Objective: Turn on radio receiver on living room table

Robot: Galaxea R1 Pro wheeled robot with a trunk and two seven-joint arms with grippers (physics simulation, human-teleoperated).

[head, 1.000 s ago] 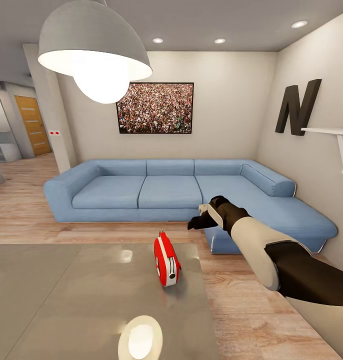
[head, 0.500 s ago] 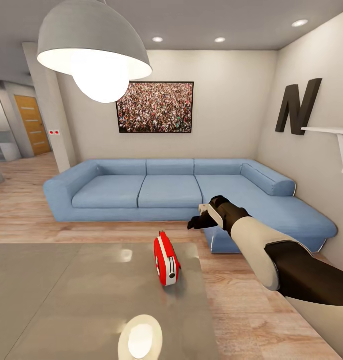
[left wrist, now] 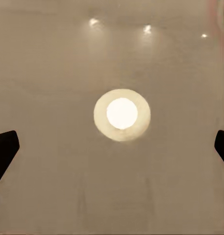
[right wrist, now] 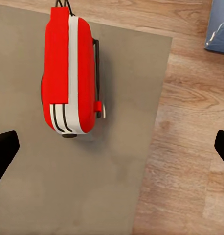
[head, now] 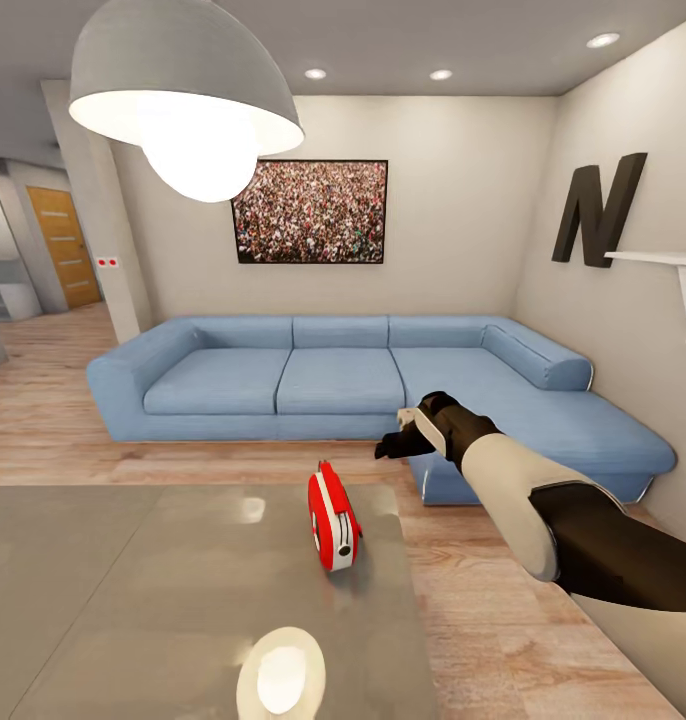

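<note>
The red radio receiver with its white side band stands upright near the far right edge of the glossy grey table. My right gripper hovers above and to the right of it, near the table's right edge, apart from the radio. In the right wrist view the radio lies below, off to one side, on the table, and the right gripper is open. My left gripper is open over the bare tabletop, which mirrors a lamp.
A blue L-shaped sofa runs behind the table and along the right wall. A white pendant lamp hangs near the camera at upper left. A white shelf juts from the right wall. Wood floor lies right of the table.
The head view has shifted very slightly. The radio and the right arm keep their places.
</note>
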